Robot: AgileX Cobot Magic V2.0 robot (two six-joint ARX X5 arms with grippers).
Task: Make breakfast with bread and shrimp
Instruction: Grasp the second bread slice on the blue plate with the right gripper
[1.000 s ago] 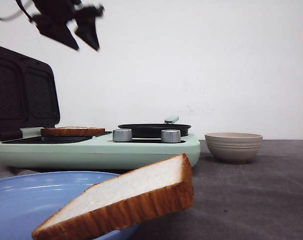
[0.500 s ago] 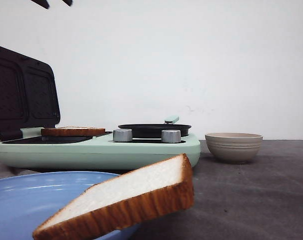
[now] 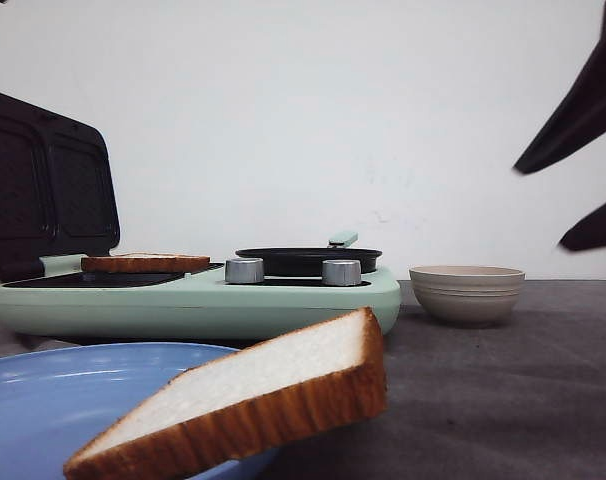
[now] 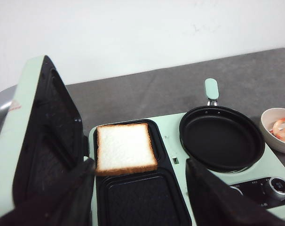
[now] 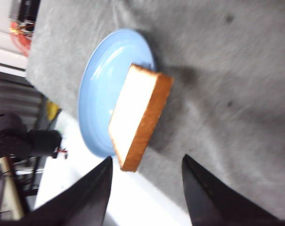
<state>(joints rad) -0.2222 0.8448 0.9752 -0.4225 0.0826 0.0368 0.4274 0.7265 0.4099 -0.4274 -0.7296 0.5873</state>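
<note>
While its black fingers stand apart on nothing, the right gripper (image 5: pixel 145 197) hangs high above a square white bread slice (image 5: pixel 138 115) leaning on the rim of a round blue plate (image 5: pixel 100 89). The left gripper (image 4: pixel 140 195), likewise spread and empty, hovers over the mint-green breakfast maker (image 4: pixel 173 146), its second toast slice (image 4: pixel 125 147) just ahead; red-orange shrimp (image 4: pixel 282 130) sit in a beige bowl (image 4: pixel 269 134) off beside the black pan (image 4: pixel 221 137).

Pale bread (image 3: pixel 245 400), blue plate (image 3: pixel 43 400), mint-green cooker (image 3: pixel 193 305), beige ribbed bowl (image 3: pixel 467 292).
</note>
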